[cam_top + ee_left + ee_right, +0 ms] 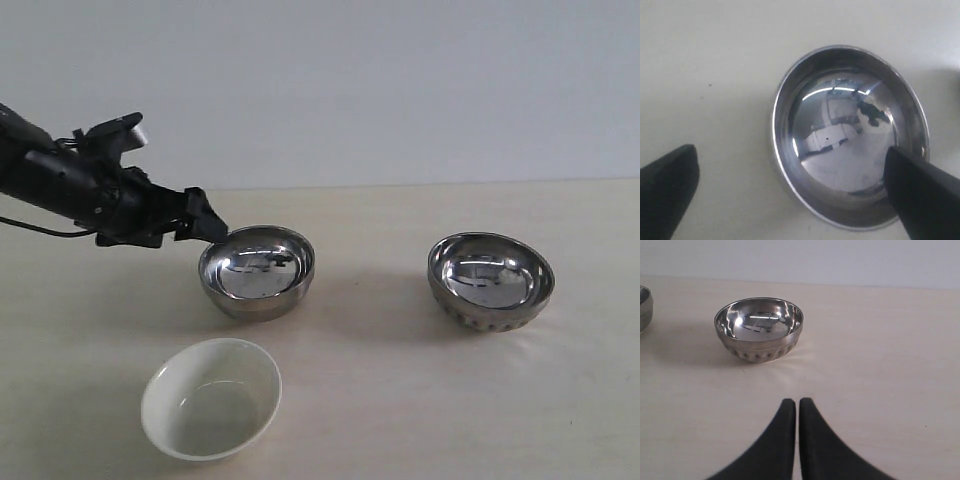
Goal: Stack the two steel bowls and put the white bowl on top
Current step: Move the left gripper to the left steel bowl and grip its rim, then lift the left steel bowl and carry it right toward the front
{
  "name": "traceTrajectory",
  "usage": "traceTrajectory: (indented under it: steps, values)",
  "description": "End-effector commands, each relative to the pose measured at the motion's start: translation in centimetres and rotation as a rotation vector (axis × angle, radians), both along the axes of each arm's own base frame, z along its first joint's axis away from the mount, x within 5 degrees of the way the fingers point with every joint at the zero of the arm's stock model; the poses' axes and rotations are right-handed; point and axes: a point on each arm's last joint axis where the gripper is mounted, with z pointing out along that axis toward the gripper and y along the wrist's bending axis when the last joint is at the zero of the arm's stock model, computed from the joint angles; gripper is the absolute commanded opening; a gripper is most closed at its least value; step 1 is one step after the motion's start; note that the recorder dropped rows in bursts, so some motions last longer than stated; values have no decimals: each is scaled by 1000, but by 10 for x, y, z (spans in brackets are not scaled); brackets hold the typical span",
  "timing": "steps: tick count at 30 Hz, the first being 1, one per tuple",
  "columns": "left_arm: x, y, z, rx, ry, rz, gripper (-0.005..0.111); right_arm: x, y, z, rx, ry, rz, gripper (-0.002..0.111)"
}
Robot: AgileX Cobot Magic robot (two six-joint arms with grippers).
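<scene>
— Where are the bowls right now?

— All three sit apart on the table (400, 420), and none is stacked yet. The smooth steel bowl (257, 270) is left of centre. The dimpled steel bowl (490, 282) is well off to its right. The white bowl (212, 398) is nearer the front, a little left of the smooth one.

— And the arms?

— The left fingers (920, 200) are spread wide at the smooth bowl's left rim. In the left wrist view one hangs over the inside of the bowl and the other is outside over bare table, so the wall lies between them. I cannot tell whether either touches metal. The right fingers (782, 440) are pressed together with nothing between them, well above the table and well short of the dimpled bowl.

— How will that steel bowl handle?

— My guess is light, rigid and slick. A thin polished wall gives little bite, so a pinch across the rim, one finger in and one out, looks like the sensible hold. It should sit deep enough on the wall not to skid off the lip. The bowl shouldn't break, but it may tilt when lifted from one side.

— The white one?

— It's glossy too, and if it is ceramic it will be heavier and could chip. I'd use the same rim pinch and set it down gently, since it lands on bare steel.
</scene>
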Motion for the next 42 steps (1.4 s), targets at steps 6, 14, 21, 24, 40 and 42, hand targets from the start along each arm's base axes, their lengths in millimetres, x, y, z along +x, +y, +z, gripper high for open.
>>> traceTrajectory:
  steps: [6, 14, 21, 24, 40, 42]
  values:
    - [28, -19, -38, 9, 21, 44, 92, 0, 0, 1, -11, -12, -3, 0]
    - [28, -28, -68, 32, 62, 40, 92, 0, 0, 1, -11, -12, -3, 0]
    - [30, -42, -75, 60, 10, 63, 92, 0, 0, 1, -11, -12, -3, 0]
    - [30, -43, -75, 52, 10, 73, 90, 0, 0, 1, -11, -12, -3, 0]
    - [27, -49, -63, -65, 63, 102, 4, 0, 0, 1, -11, -12, -3, 0]
    - [26, -50, -50, -76, 41, 97, 4, 0, 0, 1, -11, -12, -3, 0]
